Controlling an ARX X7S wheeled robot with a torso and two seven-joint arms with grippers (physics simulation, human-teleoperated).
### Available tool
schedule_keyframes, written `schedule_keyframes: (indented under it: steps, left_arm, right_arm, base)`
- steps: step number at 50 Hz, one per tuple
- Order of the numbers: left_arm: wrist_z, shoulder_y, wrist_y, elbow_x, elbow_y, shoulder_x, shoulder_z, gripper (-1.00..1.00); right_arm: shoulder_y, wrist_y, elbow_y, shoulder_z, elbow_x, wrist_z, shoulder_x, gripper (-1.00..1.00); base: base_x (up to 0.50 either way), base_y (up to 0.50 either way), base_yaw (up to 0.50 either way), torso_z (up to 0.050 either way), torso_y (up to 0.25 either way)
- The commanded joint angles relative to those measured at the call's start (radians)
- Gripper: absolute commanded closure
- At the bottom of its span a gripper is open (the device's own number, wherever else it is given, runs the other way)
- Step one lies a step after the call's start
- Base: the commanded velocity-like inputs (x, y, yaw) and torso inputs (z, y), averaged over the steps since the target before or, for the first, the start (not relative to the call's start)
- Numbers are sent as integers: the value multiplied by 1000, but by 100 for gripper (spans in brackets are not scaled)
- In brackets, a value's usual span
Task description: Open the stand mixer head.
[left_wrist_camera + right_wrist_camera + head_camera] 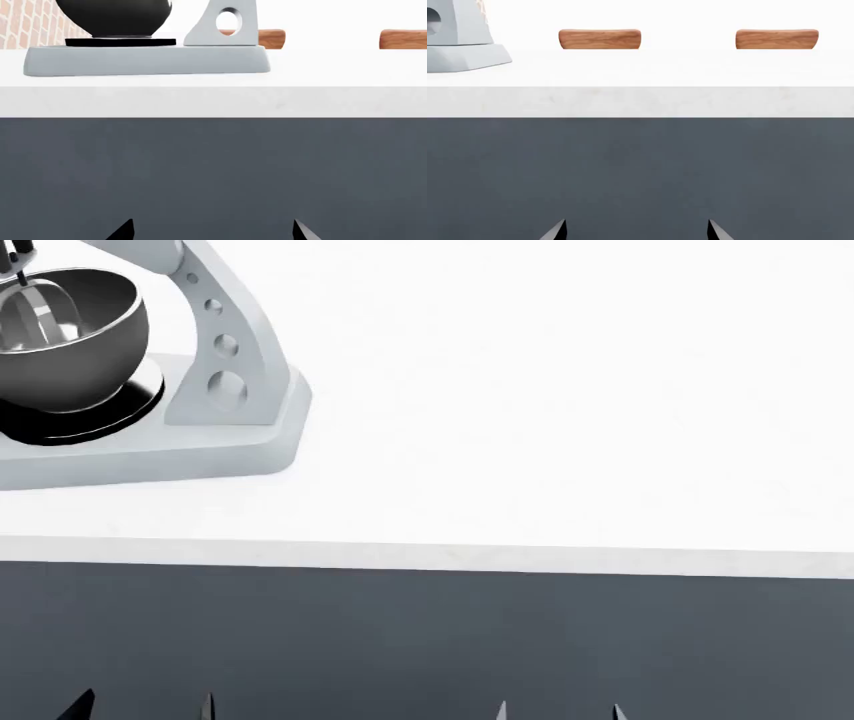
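The stand mixer stands at the far left of the white counter. Its head housing is almost wholly cut off by the head view's top edge; only its metal beater (40,315) shows, hanging in the steel bowl (80,345). The grey neck with round holes (224,350) rises from the grey base (200,455). The left wrist view shows the bowl (113,17), neck (227,25) and base (147,60), not the head. My left gripper (144,708) (213,231) and right gripper (558,710) (636,231) are open and empty, low before the cabinet front, well short of the mixer.
The white counter (561,440) has a front edge above a dark grey cabinet face (427,640). Two wooden pieces (600,39) (776,39) show beyond the counter's far side. A brick wall (27,25) is behind the mixer. The mixer base corner (460,55) shows in the right wrist view.
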Motion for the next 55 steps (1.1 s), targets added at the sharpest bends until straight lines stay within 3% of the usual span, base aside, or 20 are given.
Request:
schedule_keyframes:
  steps: [1, 13, 14, 22, 24, 43, 55]
  left_arm:
    - [-12, 2, 16, -27, -8, -14, 19, -100]
    - [-43, 12, -37, -98, 39, -50, 50, -100]
    - [-11, 18, 40, -131, 32, -50, 48, -100]
    - [7, 34, 90, -128, 23, -74, 83, -100]
    - [5, 34, 89, -128, 22, -78, 89, -100]
    - [-16, 33, 100, -147, 10, -98, 117, -100]
    - [-36, 27, 93, -151, 7, -110, 133, -100]
  right_arm:
    - [-15, -16, -14, -37, -24, 21, 24, -100]
    - [2, -3, 4, -71, 1, 55, 53, -100]
    - [3, -3, 6, -74, -2, 61, 54, -100]
    - [4, 14, 5, -97, -1, 70, 72, -100]
    - [4, 8, 9, -127, -63, 91, 86, -100]
    - [-11, -28, -1, -158, -11, 83, 109, -100]
    - [-5, -17, 1, -155, -4, 120, 116, -100]
  base:
    - [0, 0, 0, 0, 0]
    - [0, 0, 0, 0, 0]
    - [0, 0, 0, 0, 0]
    - [0, 13, 0, 0, 0]
    - [0, 500, 0, 0, 0]
    - [0, 500, 0, 0, 0]
    - [0, 0, 0, 0, 0]
